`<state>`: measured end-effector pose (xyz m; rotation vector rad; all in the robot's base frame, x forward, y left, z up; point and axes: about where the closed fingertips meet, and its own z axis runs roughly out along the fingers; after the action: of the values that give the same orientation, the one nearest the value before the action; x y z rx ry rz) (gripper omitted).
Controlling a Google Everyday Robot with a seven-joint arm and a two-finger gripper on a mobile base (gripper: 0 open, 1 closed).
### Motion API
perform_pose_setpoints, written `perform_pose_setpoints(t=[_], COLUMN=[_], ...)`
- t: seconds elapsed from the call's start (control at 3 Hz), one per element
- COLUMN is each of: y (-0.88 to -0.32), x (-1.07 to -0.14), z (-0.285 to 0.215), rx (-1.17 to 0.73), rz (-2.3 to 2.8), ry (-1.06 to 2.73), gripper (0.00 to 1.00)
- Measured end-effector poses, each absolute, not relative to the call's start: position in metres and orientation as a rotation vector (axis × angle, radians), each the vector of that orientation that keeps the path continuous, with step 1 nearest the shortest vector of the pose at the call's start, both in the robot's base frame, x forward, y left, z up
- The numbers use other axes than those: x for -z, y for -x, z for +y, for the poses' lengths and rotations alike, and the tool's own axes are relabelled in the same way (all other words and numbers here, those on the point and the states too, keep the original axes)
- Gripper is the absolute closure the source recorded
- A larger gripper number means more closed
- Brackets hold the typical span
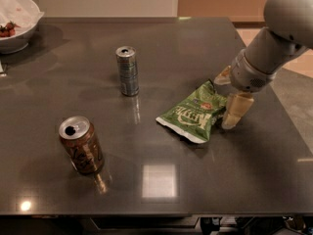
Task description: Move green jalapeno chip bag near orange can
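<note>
The green jalapeno chip bag (193, 114) lies flat on the dark table, right of centre, with its white lettering facing up. The orange can (81, 146) stands upright at the front left, well apart from the bag. My gripper (228, 95) is at the bag's right end, low over the table. It is open, with one cream finger (234, 111) on the near side of the bag's right corner and the other (222, 76) on the far side. The bag rests on the table and is not lifted.
A slimmer silver-grey can (127, 70) stands behind and left of the bag. A white bowl (17, 26) with food sits at the far left corner. The table's right edge (288, 121) is close to my arm.
</note>
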<state>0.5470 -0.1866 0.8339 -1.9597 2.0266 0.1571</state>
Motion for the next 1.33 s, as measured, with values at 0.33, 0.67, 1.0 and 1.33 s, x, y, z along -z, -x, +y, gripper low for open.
perform_pose_setpoints(t=[0.33,0.67,1.0,1.33], y=[-0.547,-0.544,-0.531,-0.512], x=[-0.834,-0.843,-0.862,-0.876], z=[-0.186,-0.181,-0.164,-0.137], rx=[-0.178,-0.202,-0.231,-0.283], rz=[2.038,2.038,1.995,1.921], ry=[1.942,1.923,1.917,1.943], gripper=[0.41,0.64,0.88,1.00])
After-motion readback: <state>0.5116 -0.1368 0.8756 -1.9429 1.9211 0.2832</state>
